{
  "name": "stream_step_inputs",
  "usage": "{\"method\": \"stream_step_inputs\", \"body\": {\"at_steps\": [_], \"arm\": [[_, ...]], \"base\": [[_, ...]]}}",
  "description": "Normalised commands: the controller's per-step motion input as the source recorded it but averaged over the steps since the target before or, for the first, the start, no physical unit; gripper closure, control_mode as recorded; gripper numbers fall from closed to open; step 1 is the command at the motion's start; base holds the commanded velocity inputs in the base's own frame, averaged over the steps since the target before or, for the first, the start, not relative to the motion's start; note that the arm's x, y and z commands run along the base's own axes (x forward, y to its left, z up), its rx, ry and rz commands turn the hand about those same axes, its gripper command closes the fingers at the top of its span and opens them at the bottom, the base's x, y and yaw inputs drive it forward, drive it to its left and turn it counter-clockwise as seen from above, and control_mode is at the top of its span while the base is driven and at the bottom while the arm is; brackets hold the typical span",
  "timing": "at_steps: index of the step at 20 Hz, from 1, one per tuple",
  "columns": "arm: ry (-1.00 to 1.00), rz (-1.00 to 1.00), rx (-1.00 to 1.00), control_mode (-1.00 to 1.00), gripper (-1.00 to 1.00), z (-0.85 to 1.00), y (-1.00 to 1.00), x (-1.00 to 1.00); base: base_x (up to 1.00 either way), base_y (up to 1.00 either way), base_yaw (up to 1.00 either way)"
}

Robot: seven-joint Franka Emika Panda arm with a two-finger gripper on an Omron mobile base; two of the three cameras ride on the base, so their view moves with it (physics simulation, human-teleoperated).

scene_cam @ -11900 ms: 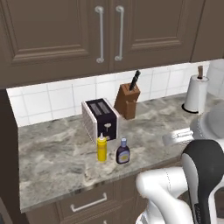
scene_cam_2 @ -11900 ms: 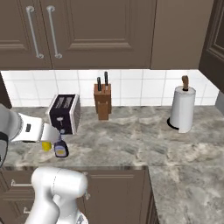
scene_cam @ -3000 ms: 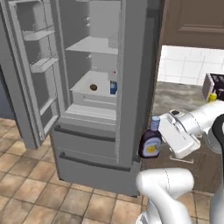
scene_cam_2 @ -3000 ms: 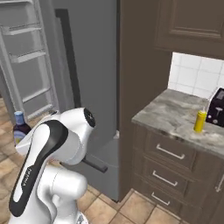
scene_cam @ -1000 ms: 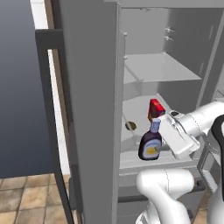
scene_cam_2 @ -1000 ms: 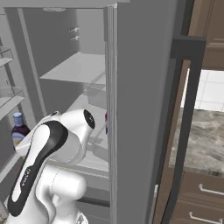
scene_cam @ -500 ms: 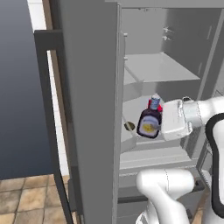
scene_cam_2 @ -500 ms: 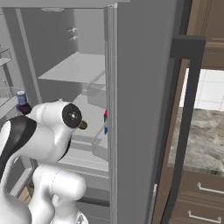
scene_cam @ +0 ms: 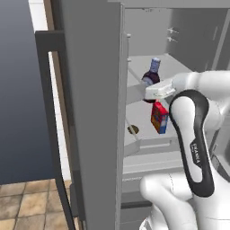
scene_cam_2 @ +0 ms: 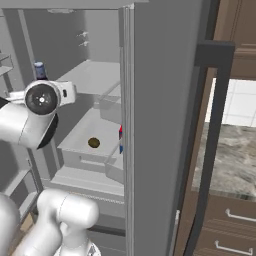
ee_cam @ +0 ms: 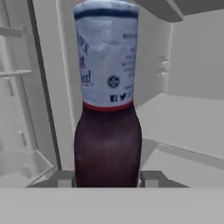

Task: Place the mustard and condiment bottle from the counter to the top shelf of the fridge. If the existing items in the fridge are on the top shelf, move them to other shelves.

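Condiment bottle (ee_cam: 107,100) is sitting upright right between the pincer's (ee_cam: 107,178) two dark fingertips (ee_cam: 151,178), which are pressing in on the dark lower body from both sides, so the pincer is pinching the bottle. Up close you're looking at the pale blue-white neck with small print on it, a thin red line under that, then the brown-purple belly.

From the left base view the bottle (scene_cam: 151,77) is hanging inside the open fridge (scene_cam: 96,90), its cap pointing up, just above and behind the white hand. It's sitting around the height of the top shelf (scene_cam: 179,72), though I can't tell whether its base is touching the board or floating just over it. In the right base view just the blue cap end (scene_cam_2: 39,70) is poking up behind the arm's round dark joint.

Red carton (scene_cam: 159,117) with the blue and yellow markings is showing just below the hand in the left base view, partly covered by the arm, lower down than the bottle. Something small, round and brownish (scene_cam_2: 93,143) is lying on the lower shelf. Over on the right, past the fridge door's long dark handle (scene_cam_2: 207,150), a bit of the grey marbled worktop (scene_cam_2: 232,160) is showing with wooden drawers under it.
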Motion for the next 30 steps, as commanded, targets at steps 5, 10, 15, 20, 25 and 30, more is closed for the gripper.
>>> {"method": "stream_step_inputs", "body": {"at_steps": [5, 10, 15, 20, 25, 30], "arm": [[0.00, -0.40, 0.00, -1.00, 1.00, 0.50, -0.13, 0.95], [0.19, -0.11, -0.01, -1.00, 1.00, -0.02, -0.02, 0.97], [0.16, -0.09, -0.01, -1.00, 1.00, -0.10, -0.24, 0.99], [0.05, -0.05, 0.00, -1.00, 1.00, -0.26, -0.37, 0.77], [-0.05, -0.05, 0.00, -1.00, 1.00, -0.57, -0.05, 0.69], [-0.09, -0.01, 0.00, -1.00, 1.00, -0.38, 0.08, 0.86]], "base": [[0.00, 0.00, 0.00], [0.00, 0.00, 0.00], [0.00, 0.00, 0.00], [0.00, 0.00, 0.00], [0.00, 0.00, 0.00], [0.00, 0.00, 0.00]]}}
